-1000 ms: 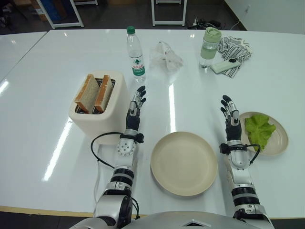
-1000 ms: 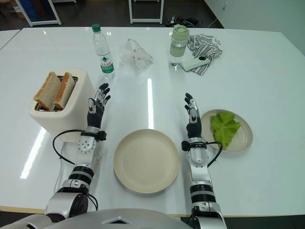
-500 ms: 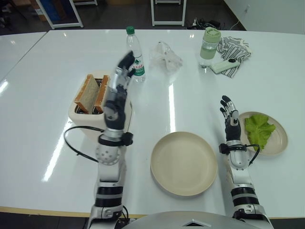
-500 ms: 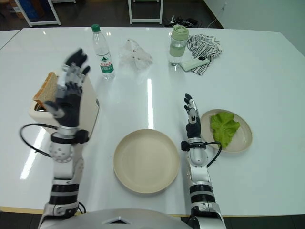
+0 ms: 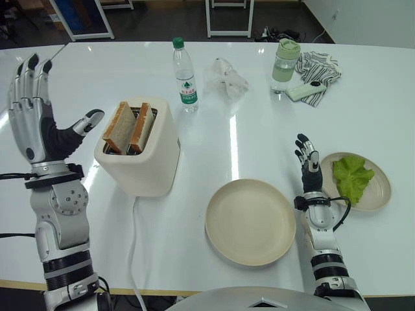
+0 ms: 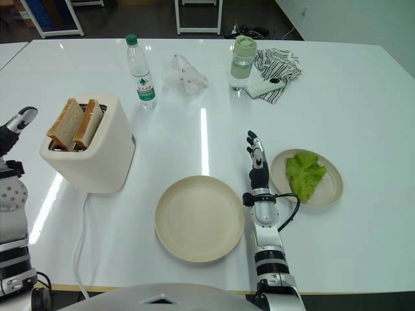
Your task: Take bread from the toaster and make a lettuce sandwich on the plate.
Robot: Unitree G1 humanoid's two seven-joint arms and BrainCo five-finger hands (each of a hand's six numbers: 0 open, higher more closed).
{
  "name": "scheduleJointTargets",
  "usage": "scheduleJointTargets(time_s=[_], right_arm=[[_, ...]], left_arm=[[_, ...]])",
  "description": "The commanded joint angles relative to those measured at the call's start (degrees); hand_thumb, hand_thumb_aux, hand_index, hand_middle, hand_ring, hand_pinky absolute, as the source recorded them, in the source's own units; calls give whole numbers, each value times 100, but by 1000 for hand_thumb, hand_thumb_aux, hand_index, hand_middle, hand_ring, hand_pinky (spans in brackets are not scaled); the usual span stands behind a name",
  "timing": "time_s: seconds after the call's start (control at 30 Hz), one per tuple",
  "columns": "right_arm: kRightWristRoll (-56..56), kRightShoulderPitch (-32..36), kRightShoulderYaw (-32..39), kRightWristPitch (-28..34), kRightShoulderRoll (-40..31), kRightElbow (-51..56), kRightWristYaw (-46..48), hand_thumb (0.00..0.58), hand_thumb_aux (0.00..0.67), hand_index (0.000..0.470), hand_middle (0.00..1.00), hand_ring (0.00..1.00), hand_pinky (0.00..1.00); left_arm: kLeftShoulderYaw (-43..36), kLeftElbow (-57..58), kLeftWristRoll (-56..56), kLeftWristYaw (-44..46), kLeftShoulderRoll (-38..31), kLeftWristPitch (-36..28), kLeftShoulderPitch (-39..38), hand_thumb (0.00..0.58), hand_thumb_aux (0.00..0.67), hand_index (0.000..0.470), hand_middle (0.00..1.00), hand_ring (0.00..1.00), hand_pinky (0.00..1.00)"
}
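Bottle (image 5: 184, 78), bag (image 5: 225, 76), tumbler (image 5: 286, 63), striped cloth (image 5: 322, 67)

light: bright, even, from overhead
glare: long white streaks on table (image 5: 97, 71); one left of toaster (image 5: 139, 162), one centre, far of plate (image 5: 249, 223)
shadows: soft, faint, under toaster and plate
far: floor (image 5: 162, 16) dim

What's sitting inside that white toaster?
Two bread slices stand side by side in the slots of the toaster, with their upper parts sticking out. The toaster's walls cover their lower parts, so how deep they sit cannot be seen.
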State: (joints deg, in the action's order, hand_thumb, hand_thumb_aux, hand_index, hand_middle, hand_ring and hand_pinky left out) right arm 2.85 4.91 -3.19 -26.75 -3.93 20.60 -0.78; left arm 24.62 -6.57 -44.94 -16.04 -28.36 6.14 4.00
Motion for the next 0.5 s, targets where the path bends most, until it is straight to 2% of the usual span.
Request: scheduleJointTargets(time_s=[0.03,0.2,0.27,0.33,0.43,0.5], right_arm=[[-39,49,-6,85,-23,47,33,0,0,0,0,0,0],[-47,13,-24,104,-65,-7,64,0,0,0,0,0,0],[-43,-14,-29,109,-71,-24,68,0,0,0,0,0,0],[-32,-28,-27,118,-72,-12,65,0,0,0,0,0,0],[-30,-44,-29,130,-74,-9,61,0,0,0,0,0,0],[-33,-44,-30,137,-79,-1,65,0,0,0,0,0,0]], left_arm=[[-414,461,-169,253,-63,-592,-38,0,0,0,0,0,0],[-750,632,432,895,22,-816,-131,0,0,0,0,0,0],[-825,552,870,1209,82,-760,-203,53,32,22,0,0,0],[-876,464,1159,1394,101,-732,-268,49,29,20,0,0,0],[-926,476,1227,1435,1,-836,-306,116,71,50,0,0,0],[-947,496,1250,1441,-46,-887,-327,190,121,85,0,0,0]])
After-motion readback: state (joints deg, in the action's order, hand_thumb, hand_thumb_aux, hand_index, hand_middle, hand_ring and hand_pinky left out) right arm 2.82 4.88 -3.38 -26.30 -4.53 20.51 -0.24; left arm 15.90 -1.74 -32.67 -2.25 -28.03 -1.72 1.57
